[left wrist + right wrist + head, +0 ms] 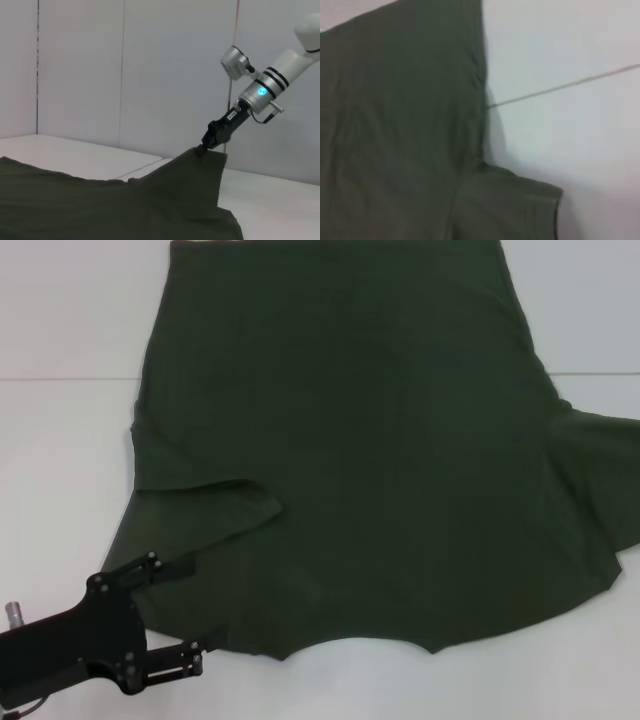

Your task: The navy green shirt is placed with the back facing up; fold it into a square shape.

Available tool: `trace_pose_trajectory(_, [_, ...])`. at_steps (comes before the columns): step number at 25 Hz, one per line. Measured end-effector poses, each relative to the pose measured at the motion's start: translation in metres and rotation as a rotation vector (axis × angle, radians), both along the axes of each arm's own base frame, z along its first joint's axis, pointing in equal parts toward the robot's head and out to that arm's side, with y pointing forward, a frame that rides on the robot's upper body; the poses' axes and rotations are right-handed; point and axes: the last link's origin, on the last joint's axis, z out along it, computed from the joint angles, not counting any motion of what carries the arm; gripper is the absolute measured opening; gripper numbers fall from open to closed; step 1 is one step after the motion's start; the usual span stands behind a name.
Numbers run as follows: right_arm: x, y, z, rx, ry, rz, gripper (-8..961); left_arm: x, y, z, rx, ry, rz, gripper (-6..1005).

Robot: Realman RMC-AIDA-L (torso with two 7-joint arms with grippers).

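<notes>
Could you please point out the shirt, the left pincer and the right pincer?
shirt (380,470), head view, middle of its back.
left pincer (190,615), head view, between its fingertips at the shirt's edge.
right pincer (201,148), left wrist view, tip pinching lifted fabric.

three views, one shirt (360,460)

my head looks down; my left wrist looks sideways, low; my right wrist looks down, close.

White table (60,470) fills the head frame, bare at left, upper right and bottom edge. 1 thin seam line (60,377) runs horizontally across the upper part, showing at left and right edges. Left wrist frame: pale panelled wall (150,70) behind the table, 2 vertical joints visible.
</notes>
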Motion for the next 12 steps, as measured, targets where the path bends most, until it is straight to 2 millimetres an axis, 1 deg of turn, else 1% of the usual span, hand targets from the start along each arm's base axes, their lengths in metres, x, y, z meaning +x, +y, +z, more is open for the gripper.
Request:
trace_pose_trajectory(4, [-0.014, 0.009, -0.001, -0.003, -0.005, 0.039, 40, -0.001, -0.001, 0.0, 0.0, 0.001, 0.002, 872])
trace_pose_trajectory(5, [-0.021, 0.013, -0.001, -0.004, -0.006, 0.057, 40, -0.001, -0.001, 0.001, 0.0, 0.001, 0.002, 872])
trace_pose_trajectory(6, [-0.021, 0.013, -0.001, -0.004, -0.006, 0.057, 41, -0.001, -0.002, 0.001, 0.001, 0.001, 0.002, 872])
trace_pose_trajectory(7, [-0.025, 0.016, -0.002, -0.007, -0.006, 0.069, 42, -0.001, -0.002, 0.001, 0.0, 0.001, 0.001, 872])
trace_pose_trajectory(9, [-0.035, 0.021, -0.008, -0.026, -0.01, 0.093, 43, -0.001, -0.002, 0.001, 0.001, 0.001, 0.001, 873])
trace_pose_trajectory(12, [-0.053, 0.029, -0.022, -0.069, -0.02, 0.137, 45, -0.001, -0.002, 0.001, 0.001, 0.001, 0.001, 873])
